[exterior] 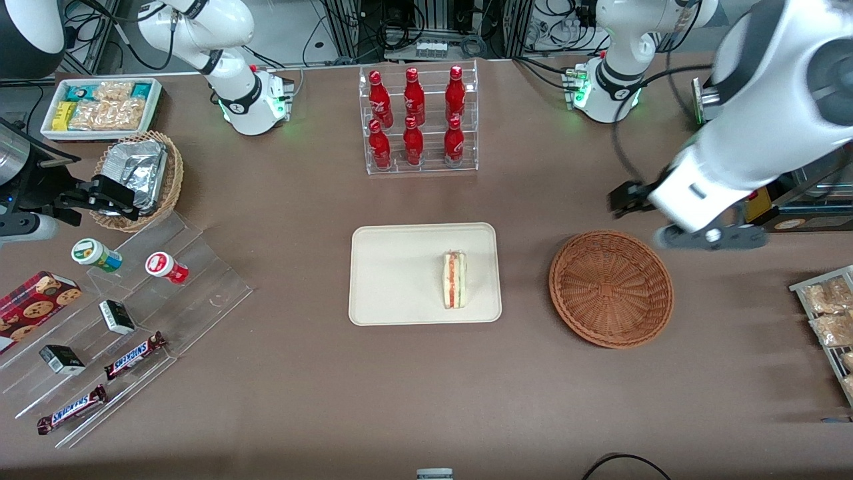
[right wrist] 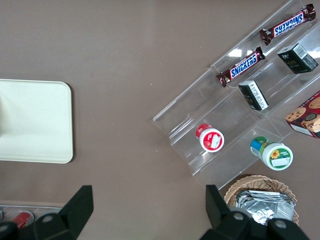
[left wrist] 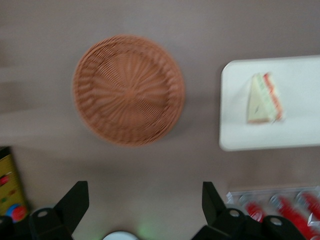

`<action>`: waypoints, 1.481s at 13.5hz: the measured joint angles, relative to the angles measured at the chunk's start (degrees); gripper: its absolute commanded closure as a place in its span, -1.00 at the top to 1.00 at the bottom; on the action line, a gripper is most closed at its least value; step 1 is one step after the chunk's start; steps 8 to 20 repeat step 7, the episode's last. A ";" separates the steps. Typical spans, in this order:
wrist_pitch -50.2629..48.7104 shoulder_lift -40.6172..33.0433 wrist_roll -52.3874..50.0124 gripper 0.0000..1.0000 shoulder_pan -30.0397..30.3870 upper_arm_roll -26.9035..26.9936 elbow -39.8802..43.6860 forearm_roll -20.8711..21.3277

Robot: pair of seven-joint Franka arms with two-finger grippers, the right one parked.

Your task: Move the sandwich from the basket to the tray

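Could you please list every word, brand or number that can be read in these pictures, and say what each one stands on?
"SNICKERS": on two chocolate bars on the clear stepped display.
Red bottles: white script, too small to read.
Cookie box, small dark cartons, lidded cups: print unreadable.
Sandwich, tray, basket: no text.
The open gripper, raised near the basket: no markings.

You're looking at a plain brown desk (exterior: 300, 400). The tray (exterior: 393, 280) is cream; the sandwich (exterior: 454, 280) on it shows pale bread with red, pink and green stripes. The basket (exterior: 611, 288) is reddish-brown weave. Your black pincer (left wrist: 145, 200), spread, hangs above the desk.
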 measured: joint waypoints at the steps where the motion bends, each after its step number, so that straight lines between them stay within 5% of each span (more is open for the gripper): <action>1: -1.96 -0.95 1.97 1.00 -0.09 1.41 0.00 0.00; 6: -7.97 -3.02 5.70 1.00 -0.20 5.77 -1.61 0.01; 20: -8.06 -3.87 5.70 1.00 -0.23 5.80 -3.35 0.10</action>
